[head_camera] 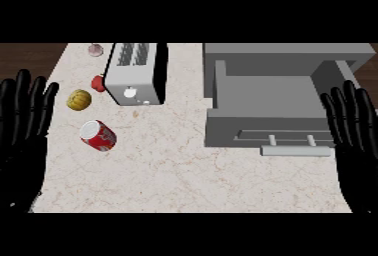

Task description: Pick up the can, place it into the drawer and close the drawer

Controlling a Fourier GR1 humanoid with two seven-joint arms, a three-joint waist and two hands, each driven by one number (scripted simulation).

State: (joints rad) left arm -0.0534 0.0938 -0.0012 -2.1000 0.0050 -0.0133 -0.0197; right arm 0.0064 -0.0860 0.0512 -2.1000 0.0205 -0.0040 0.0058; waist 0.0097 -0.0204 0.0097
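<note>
Counter: pale marbled counter top (184, 175), seen from steeply above.
Can: red can (98, 135) standing upright at the left of the counter, touching nothing, well apart from the drawer.
Drawer: grey drawer (266, 95) at the right, pulled open, with a bar handle (295, 150) on its front.
Left hand: left hand (22, 130) at the left edge, fingers straight and spread, holding nothing.
Right hand: right hand (354, 145) at the right edge, fingers straight, holding nothing.
Other items: white toaster (134, 74) beyond the can; a yellow fruit-like object (79, 99) and a red object (97, 82) beside the toaster.
</note>
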